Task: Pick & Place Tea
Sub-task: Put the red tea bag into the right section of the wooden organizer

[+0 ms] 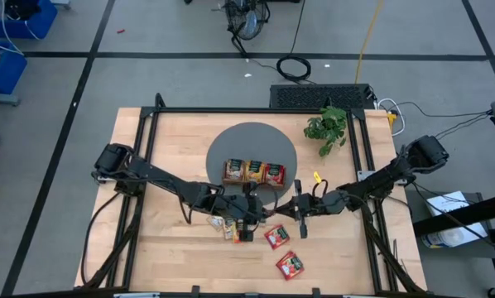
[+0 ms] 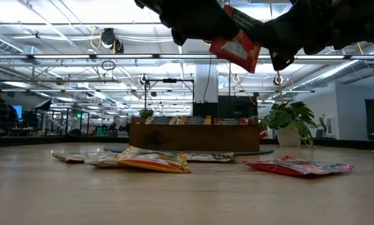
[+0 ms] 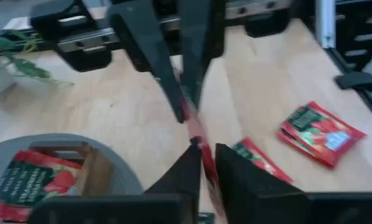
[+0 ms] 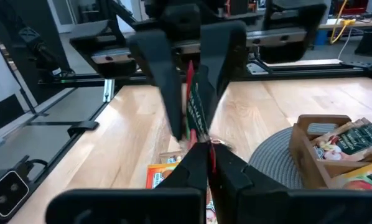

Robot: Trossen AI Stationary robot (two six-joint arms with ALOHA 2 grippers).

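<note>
While pinched edge-on, red sachet upright.

We see even, bright overhead light on the counter, with only soft, short shadows under the arms. From table height, ceiling strip lights glare white and the arms overhead read as dark silhouettes. Both wrist views smear: the near fingers blur, and the red sachet looks soft.
</note>
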